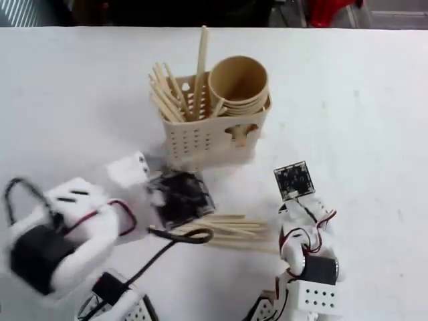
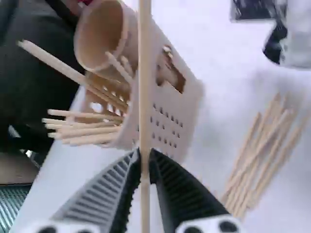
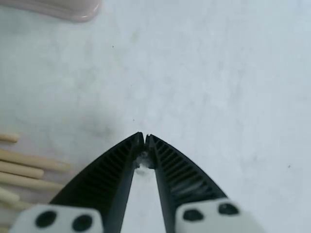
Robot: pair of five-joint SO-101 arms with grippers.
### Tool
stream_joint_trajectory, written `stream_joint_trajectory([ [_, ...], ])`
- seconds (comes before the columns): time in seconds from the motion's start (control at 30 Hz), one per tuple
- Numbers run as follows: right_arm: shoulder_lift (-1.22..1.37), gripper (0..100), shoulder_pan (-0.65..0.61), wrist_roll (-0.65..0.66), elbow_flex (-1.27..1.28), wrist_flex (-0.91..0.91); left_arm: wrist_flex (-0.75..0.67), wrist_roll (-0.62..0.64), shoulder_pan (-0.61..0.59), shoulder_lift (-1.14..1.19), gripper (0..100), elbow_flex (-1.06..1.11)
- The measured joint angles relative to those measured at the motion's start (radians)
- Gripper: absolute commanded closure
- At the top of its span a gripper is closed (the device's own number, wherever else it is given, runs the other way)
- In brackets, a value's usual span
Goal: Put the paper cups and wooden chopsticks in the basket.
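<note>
My left pincer (image 2: 144, 154) is clamped on a single wooden chopstick (image 2: 144, 73), gripped low on its shaft, with the long end running out past the tips and across the face of the basket (image 2: 177, 111). Basket stands upright on the white tabletop (image 1: 361, 100), just beyond this pincer. Inside it: a nested stack of paper cups (image 1: 239, 83) on my right side, and a sheaf of chopsticks (image 1: 167, 93) leaning out over the rim on my left side. From above, my left arm (image 1: 177, 197) sits between the basket and a pile of loose chopsticks (image 1: 231, 231) lying flat on the tabletop, roughly parallel, on the near side of the basket. My right pincer (image 3: 145, 141) is closed tip to tip, with nothing between the jaws, and hangs over bare tabletop. The ends of the loose chopsticks lie just beside it, and a corner of the basket shows farther off. My right arm (image 1: 301, 221) stands at the right-hand end of that pile.
</note>
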Motion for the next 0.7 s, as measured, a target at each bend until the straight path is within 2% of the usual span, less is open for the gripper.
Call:
stream_joint_trajectory([
  [0.13, 0.000, 97.8, 0.000, 0.000, 0.000, 0.000, -0.167, 0.164, 0.000, 0.077, 98, -0.123],
  [0.33, 0.000, 97.8, 0.000, 0.000, 0.000, 0.000, -0.532, 0.425, -0.048, 0.259, 98, -0.138],
  [0.43, 0.000, 97.8, 0.000, 0.000, 0.000, 0.000, -0.669, 0.542, -0.086, 0.348, 98, -0.140],
  [0.57, 0.000, 97.8, 0.000, 0.000, 0.000, 0.000, -0.733, 0.678, -0.140, 0.465, 98, -0.138],
  [0.7, 0.000, 97.8, 0.000, 0.000, 0.000, 0.000, -0.743, 0.730, -0.196, 0.548, 98, -0.138],
])
